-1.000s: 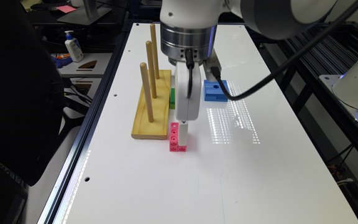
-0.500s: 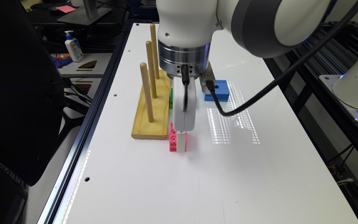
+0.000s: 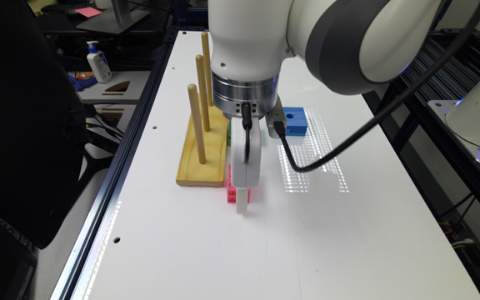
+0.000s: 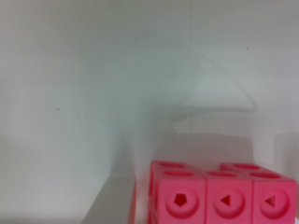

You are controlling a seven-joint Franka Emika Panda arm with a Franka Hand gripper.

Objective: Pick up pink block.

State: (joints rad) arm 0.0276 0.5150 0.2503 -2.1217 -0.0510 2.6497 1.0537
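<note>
Pink block [image 4: 219,196] close-up with shaped holes in wrist view; jaws' spread impossible to tell.

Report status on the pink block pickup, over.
Hand low at the table, right against the pink block; grip unconfirmed. Block on the table, not lifted. Wooden peg stand close beside it, on the exterior view's left.

A robotics lab: white workbench [image 3: 348,233] on aluminium framing, cluttered side desks [image 3: 111,85].
</note>
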